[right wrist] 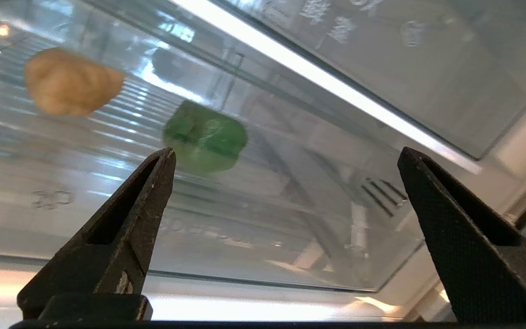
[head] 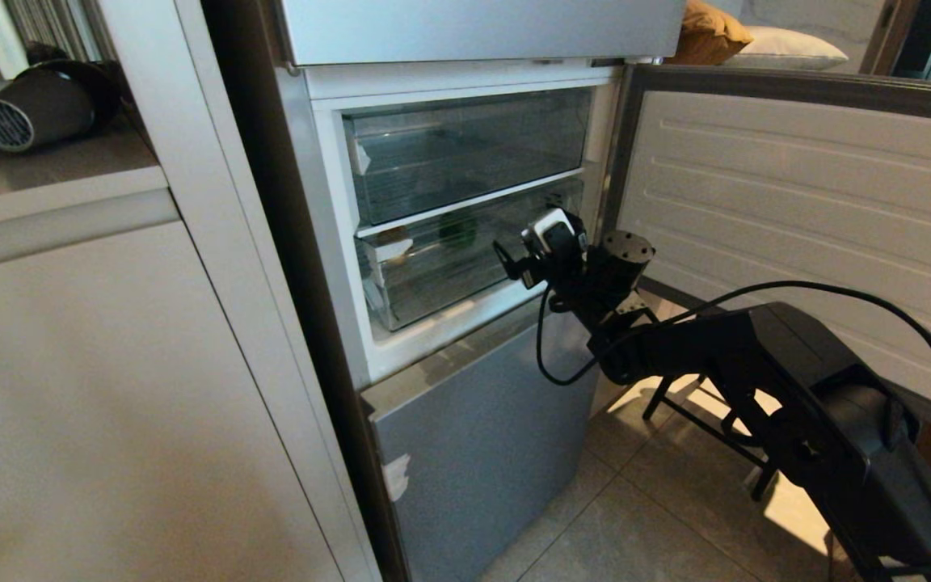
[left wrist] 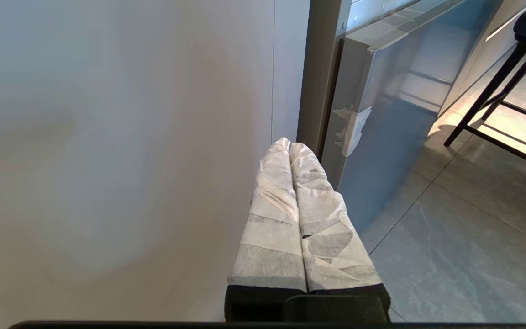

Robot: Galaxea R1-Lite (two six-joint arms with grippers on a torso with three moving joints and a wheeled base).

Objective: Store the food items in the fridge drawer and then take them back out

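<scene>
The fridge drawer (head: 433, 279) is the lower of two clear trays in the open silver-grey fridge, and it sits pushed in. Behind its clear front (right wrist: 267, 228) lie the food items: a tan potato-like lump (right wrist: 69, 82) and a green bell pepper (right wrist: 204, 137), which also shows in the head view (head: 459, 230). My right gripper (head: 514, 265) hovers just in front of the drawer's right half. Its black fingers stand wide open with nothing between them (right wrist: 286, 153). My left gripper (left wrist: 289, 144) is shut, its white-wrapped fingers pressed together low beside the cabinet.
An empty clear drawer (head: 465, 149) sits above. The fridge door (head: 797, 210) stands open to the right, close to my right arm. A closed grey freezer door (head: 482, 436) is below, a beige cabinet (head: 110, 404) at left, and a black stool (left wrist: 496, 91) on the tiled floor.
</scene>
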